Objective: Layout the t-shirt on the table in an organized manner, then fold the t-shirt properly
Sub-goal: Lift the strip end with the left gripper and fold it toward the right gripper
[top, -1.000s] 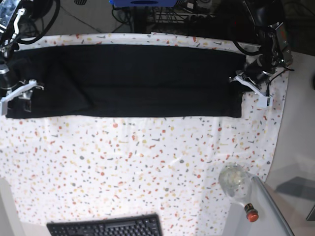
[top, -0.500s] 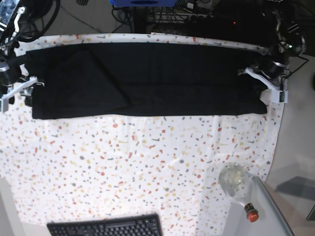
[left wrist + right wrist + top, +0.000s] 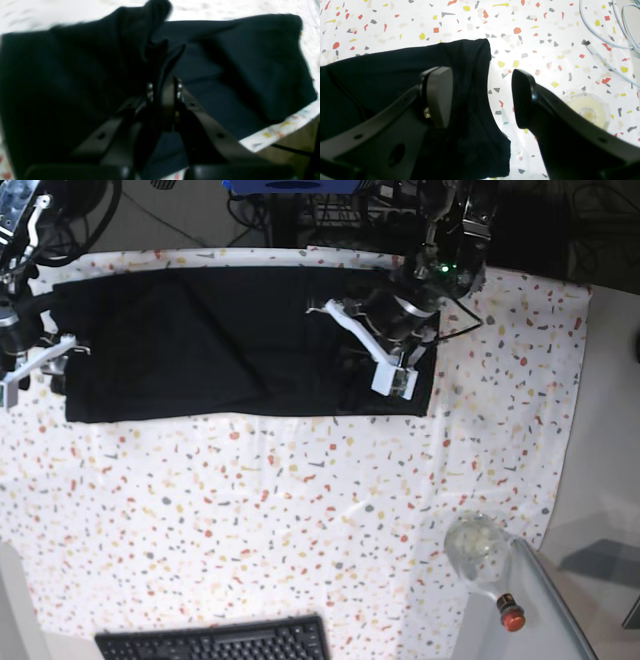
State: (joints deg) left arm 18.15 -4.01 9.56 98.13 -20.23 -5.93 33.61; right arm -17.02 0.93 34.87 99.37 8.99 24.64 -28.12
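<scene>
The black t-shirt [image 3: 200,340] lies as a long band across the far part of the speckled table [image 3: 300,510]. Its right end is lifted and doubled back toward the middle. My left gripper [image 3: 378,352] is above that end, shut on a raised ridge of the t-shirt [image 3: 225,75]; the left gripper [image 3: 163,87] has its fingers pressed together on the cloth. My right gripper [image 3: 35,370] hangs at the shirt's left end. In its wrist view the right gripper [image 3: 480,97] is open, straddling the edge of the t-shirt [image 3: 395,75] without touching it.
A black keyboard [image 3: 215,642] lies at the near edge. A clear bottle [image 3: 478,548] with a red cap [image 3: 512,616] lies near the table's right corner. White cables [image 3: 607,42] trail beside the right gripper. The table's far edge [image 3: 275,132] runs right behind the shirt.
My left gripper has swung left from the table's right side, carrying the shirt's right end over the rest. The whole shirt slid right before that. The right gripper stays open.
</scene>
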